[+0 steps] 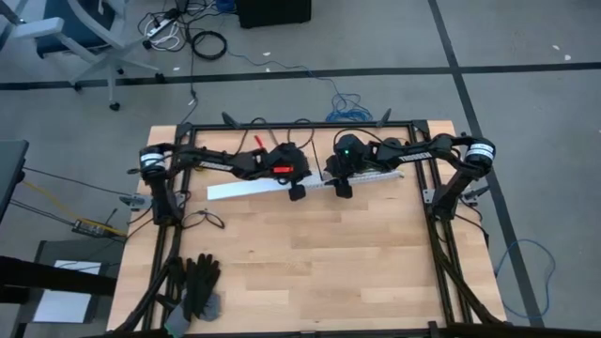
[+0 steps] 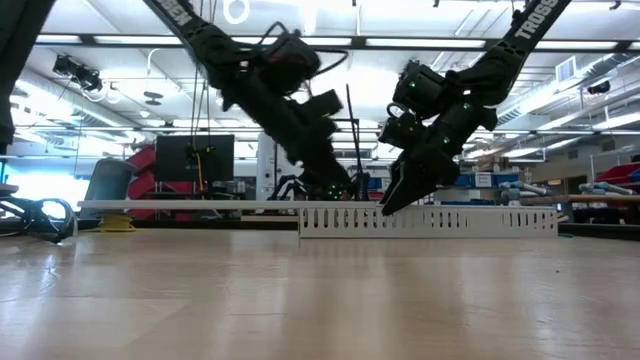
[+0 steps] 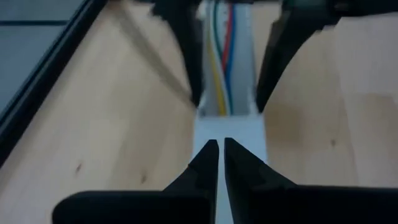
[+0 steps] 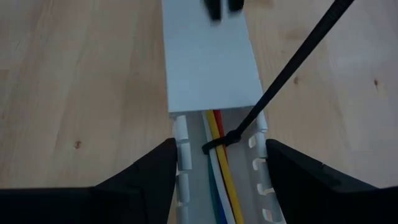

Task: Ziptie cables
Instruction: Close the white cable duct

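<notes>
Wooden counter in an open workshop. White slotted channel lies across it; the cables run inside, already looped by a black ziptie. Right pincer released, fingers straddling the channel's walls. Left pincer clenched, empty, above the lid. Step: cinching. Next: grasp the loose tail, pull tight.

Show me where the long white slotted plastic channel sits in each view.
High: long white slotted plastic channel, angled under both arms.
Low: mid-picture, slotted wall.
Left wrist: centre.
Right wrist: centre.
Shared landmark: the thin coloured wires lying in its open part.
</notes>
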### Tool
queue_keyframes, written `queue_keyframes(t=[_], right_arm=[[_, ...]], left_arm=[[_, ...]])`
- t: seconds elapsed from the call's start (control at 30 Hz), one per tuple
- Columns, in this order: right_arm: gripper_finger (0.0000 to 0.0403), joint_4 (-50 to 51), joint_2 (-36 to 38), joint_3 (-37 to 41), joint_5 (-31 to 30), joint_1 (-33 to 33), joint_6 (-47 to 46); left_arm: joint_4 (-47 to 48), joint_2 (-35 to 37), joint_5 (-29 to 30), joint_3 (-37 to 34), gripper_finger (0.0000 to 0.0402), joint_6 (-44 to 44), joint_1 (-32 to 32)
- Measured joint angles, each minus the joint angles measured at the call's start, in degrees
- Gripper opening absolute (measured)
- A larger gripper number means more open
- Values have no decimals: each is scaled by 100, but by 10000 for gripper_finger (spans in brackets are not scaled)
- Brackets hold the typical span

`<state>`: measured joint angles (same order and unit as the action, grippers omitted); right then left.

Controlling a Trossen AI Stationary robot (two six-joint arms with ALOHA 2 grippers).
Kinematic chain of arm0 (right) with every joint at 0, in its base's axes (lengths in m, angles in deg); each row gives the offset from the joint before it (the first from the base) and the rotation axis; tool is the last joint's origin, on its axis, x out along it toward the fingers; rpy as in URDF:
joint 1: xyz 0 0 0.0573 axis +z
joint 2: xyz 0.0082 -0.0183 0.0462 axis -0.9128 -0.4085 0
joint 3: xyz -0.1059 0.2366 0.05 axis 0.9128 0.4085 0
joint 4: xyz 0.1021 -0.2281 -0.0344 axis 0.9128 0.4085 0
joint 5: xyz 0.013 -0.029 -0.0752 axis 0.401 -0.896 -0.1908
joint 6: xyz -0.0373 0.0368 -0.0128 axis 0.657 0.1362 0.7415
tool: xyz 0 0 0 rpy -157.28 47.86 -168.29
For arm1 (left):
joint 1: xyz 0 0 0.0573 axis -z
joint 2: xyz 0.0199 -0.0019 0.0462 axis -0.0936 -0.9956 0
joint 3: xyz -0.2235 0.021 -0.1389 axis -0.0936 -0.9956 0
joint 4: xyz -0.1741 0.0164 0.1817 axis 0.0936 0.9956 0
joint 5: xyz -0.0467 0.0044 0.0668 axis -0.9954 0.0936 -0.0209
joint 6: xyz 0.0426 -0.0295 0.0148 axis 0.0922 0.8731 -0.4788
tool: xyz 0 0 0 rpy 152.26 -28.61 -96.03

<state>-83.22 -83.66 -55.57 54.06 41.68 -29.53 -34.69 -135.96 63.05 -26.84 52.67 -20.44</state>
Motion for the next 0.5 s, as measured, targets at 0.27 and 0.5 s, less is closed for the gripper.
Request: queue_keyframes(t=[0.27,0.5], right_arm=[[224,-27,0,0,-94,4,-35],[226,-54,2,0,-134,4,-65]], left_arm=[[-1144,1152,375,-1640,0,382,-19],[-1492,1994,605,-2699,0,725,-22]])
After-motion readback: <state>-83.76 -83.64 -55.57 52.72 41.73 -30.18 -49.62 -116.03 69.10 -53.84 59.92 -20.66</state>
